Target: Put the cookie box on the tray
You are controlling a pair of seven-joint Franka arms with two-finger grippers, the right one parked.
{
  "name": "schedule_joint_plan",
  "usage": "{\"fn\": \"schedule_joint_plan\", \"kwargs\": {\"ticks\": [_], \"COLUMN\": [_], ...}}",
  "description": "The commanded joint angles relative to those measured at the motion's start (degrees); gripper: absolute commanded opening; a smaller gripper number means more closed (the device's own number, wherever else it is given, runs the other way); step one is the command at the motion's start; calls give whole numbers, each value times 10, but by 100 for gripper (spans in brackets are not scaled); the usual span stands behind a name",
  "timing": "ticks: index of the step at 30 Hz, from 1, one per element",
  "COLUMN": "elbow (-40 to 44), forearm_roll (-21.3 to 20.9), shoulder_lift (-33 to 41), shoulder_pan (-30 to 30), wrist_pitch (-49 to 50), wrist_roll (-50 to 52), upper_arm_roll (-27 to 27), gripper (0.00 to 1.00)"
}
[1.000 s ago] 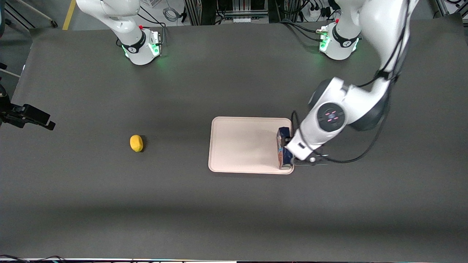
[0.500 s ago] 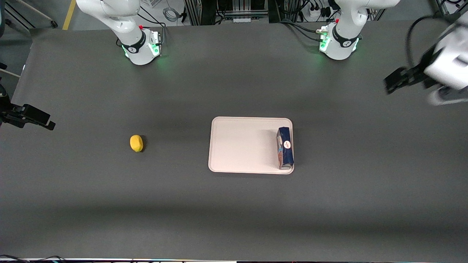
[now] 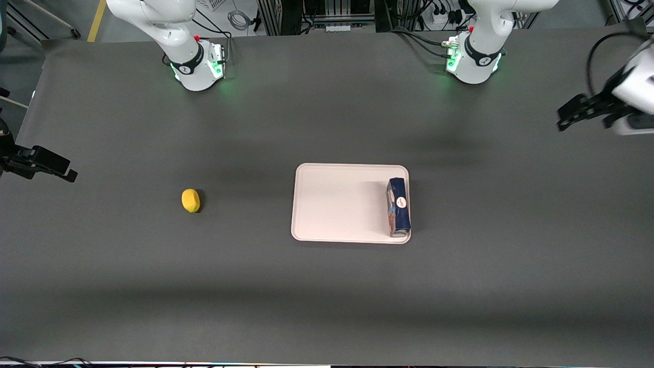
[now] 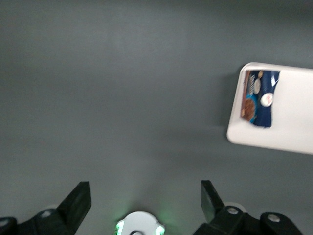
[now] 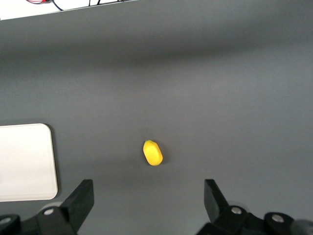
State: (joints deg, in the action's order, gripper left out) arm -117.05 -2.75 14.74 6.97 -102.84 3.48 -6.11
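Note:
The navy cookie box [image 3: 398, 206] lies on the pale tray [image 3: 337, 204], along the tray's edge toward the working arm's end of the table. The wrist view shows the same cookie box [image 4: 259, 97] inside the tray [image 4: 288, 122]. My gripper [image 3: 577, 113] hangs high above the dark table, far from the tray toward the working arm's end and farther from the front camera. Its fingers [image 4: 78, 200] stand wide apart with nothing between them, so the gripper [image 4: 145, 198] is open.
A small yellow lump [image 3: 190, 200] lies on the table toward the parked arm's end, also seen as the yellow lump [image 5: 152, 152] in the right wrist view. The working arm's base [image 3: 472, 59] glows green at the table's back edge.
My gripper let go of the cookie box and pulled away fast, up and toward the working arm's end of the table. The box stays on the tray.

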Motion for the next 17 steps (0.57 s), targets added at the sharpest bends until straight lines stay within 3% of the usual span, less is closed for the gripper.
{"fn": "schedule_joint_plan", "kwargs": {"ticks": [1, 17], "elbow": [-18, -16], "forearm_roll": [3, 2], "shoulder_lift": [29, 42], "shoulder_pan": [2, 1], "wrist_pitch": [-7, 5], "wrist_roll": [-1, 2], "upper_arm_roll": [2, 0], "gripper": [100, 100]}}
